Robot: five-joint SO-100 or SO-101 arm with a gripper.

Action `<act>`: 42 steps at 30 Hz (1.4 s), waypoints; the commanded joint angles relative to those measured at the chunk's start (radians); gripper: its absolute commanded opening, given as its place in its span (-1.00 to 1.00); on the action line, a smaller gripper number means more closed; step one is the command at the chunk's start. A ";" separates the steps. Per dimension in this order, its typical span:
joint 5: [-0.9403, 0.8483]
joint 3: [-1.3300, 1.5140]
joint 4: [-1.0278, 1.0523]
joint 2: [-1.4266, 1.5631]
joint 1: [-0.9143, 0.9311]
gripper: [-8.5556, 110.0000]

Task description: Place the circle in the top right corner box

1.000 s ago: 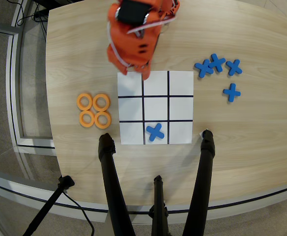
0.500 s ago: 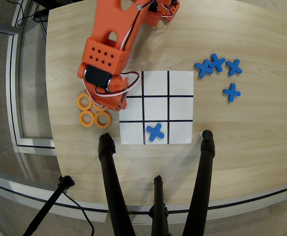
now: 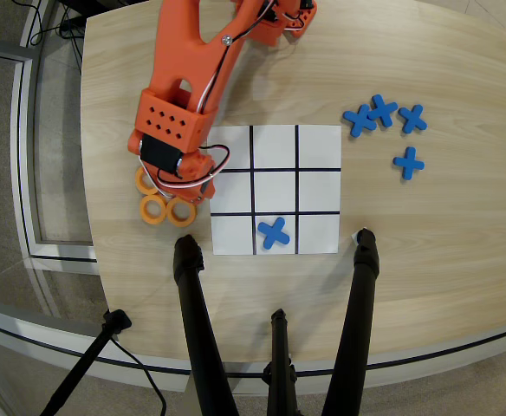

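Three orange rings show on the wood table left of the white grid sheet (image 3: 232, 236): one (image 3: 145, 211), one (image 3: 191, 213) beside it, and a third (image 3: 139, 180) partly under the arm. A fourth ring is not visible. My orange gripper (image 3: 171, 184) hangs directly over these rings, and its wrist body covers the fingertips, which are part open, so I cannot tell whether they are touching a ring. The top right corner cell (image 3: 318, 146) of the sheet is bare white. A blue X (image 3: 274, 231) lies in the bottom middle cell.
Several blue X pieces lie right of the sheet, three clustered (image 3: 381, 110) and one lower (image 3: 408, 162). Black tripod legs (image 3: 192, 299) (image 3: 363, 277) stand on the near edge of the table. The table's left edge is close to the rings.
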 commanded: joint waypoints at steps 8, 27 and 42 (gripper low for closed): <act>-0.006 -0.058 -0.026 -0.049 0.017 -0.55; -0.020 -0.066 -0.055 -0.095 0.051 -0.55; -0.034 -0.021 -0.064 -0.115 0.067 -0.55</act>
